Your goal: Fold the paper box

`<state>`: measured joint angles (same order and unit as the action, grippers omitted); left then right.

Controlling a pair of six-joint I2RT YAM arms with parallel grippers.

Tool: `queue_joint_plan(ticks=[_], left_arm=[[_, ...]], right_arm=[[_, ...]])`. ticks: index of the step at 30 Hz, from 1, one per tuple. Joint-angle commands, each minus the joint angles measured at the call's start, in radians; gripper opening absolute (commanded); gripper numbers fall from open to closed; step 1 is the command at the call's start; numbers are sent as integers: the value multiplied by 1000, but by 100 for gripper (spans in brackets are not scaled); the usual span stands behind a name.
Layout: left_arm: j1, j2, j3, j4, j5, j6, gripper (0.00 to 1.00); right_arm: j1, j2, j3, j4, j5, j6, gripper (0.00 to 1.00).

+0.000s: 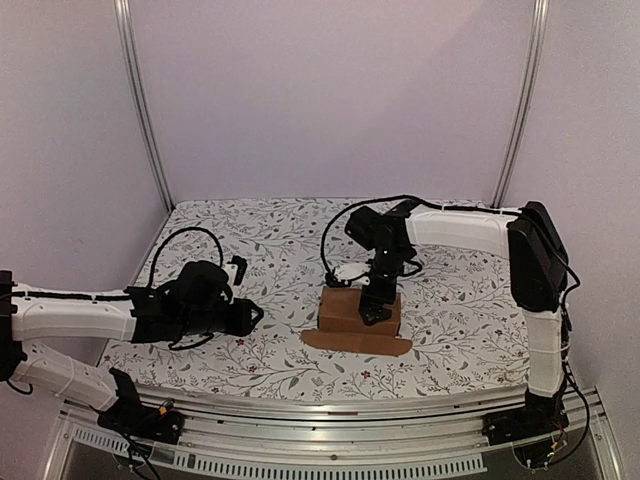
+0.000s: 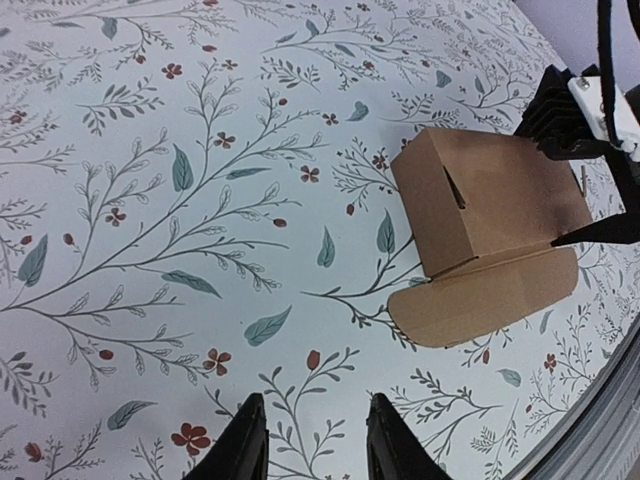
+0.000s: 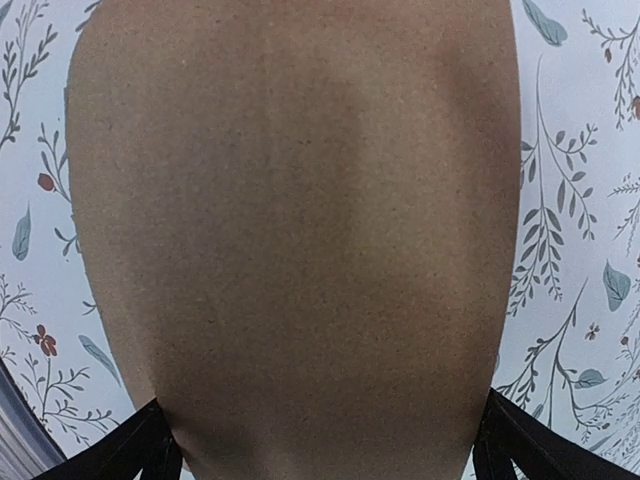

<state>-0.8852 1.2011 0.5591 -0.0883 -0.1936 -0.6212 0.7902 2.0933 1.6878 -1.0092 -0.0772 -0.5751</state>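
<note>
Standing right of centre in the top view, the paper box (image 1: 350, 312) is a brown cardboard block on the floral tablecloth (image 1: 250, 230), with 1 rounded flap (image 1: 357, 343) lying flat below it toward the bottom edge. The right gripper (image 1: 376, 305) hangs directly over the box's right part. Its wrist view is nearly filled with cardboard, and its 2 fingers (image 3: 130, 450) are spread wide at the bottom corners, one on each side of the box. It looks released, though I cannot tell whether the tips touch the cardboard. The left gripper (image 1: 245, 318) sits well to the left of the box. Its 2 fingers (image 2: 245, 440) are partly parted over bare cloth, grasping nothing, and the box lies at the upper right of its view.
</note>
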Motion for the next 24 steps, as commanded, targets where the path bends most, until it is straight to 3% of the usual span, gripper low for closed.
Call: queue_joint_plan(ticks=[1,12,20,24], left_arm=[[3,-22,-31,-30,-9,-17,34],[5,21,-64,46,34,-84,35],[4,322,-57,389,183,-320,45],[-1,438,-36,500,258,-366,49]], right_arm=[[-4,71,46,-45,12,-25,99],[-9,23,-43,-20,-31,-40,86],[-54,-80,-219,96,-70,-35,84],[-80,-155,-314,158,-130,-21,83]])
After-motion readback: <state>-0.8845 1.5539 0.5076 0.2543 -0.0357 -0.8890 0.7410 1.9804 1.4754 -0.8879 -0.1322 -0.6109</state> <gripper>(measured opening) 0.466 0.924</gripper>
